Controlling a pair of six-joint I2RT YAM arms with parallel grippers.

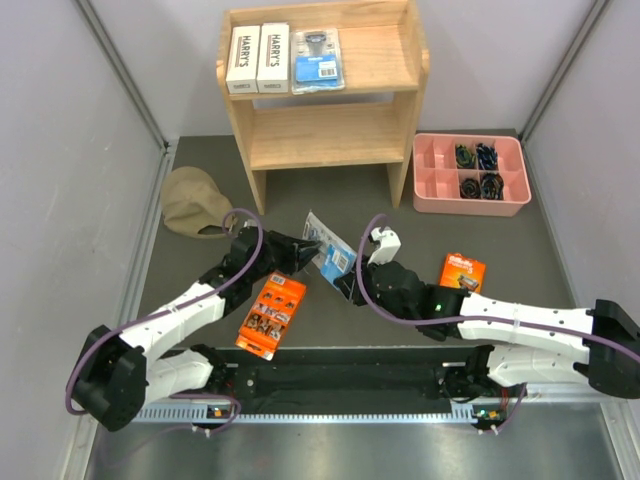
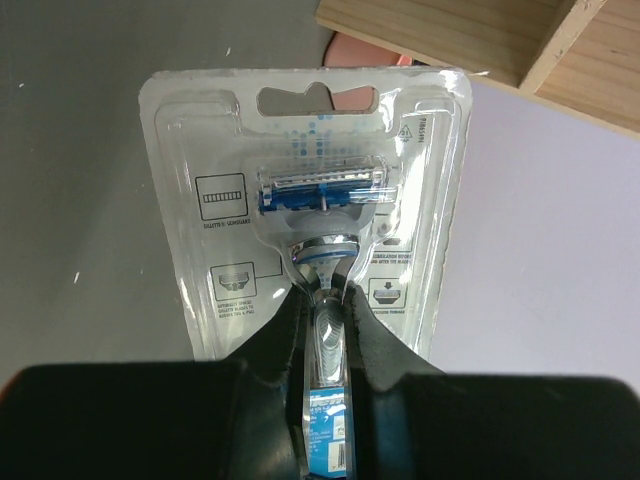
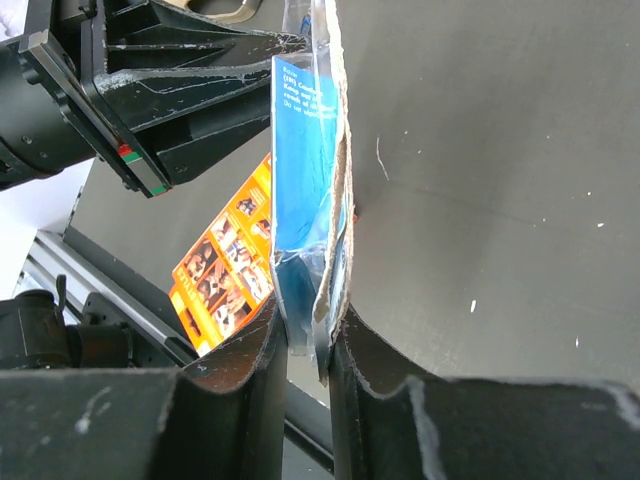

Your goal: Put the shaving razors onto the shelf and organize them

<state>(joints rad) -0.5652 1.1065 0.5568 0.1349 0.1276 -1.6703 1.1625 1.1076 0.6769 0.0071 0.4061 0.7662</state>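
Between the closed fingers of the left gripper [image 2: 325, 300] sits the moulded handle ridge at the bottom of a clear blister pack [image 2: 310, 150]. The razor head and hang-hole stand above it, toward the top of that frame. The right gripper [image 3: 308, 340] is likewise clamped shut, pinching the same pack's thin edge where blue card meets plastic. Both arms thus hold one pack, seemingly raised off the table, at the centre of the top view.

I judge it light but floppy. The flat flange bends and its glossy plastic can slide, so the stiffer handle bulge is the better hold. One grip should let go before the other pulls.

Outward, an orange pack [image 1: 271, 315] lies at lower centre-left and the other orange pack [image 1: 462, 271] at right. On the top tier of the shelf [image 1: 380, 60], upper centre, the white boxes [image 1: 244, 58] and a second blister pack [image 1: 318, 60] lie side by side.
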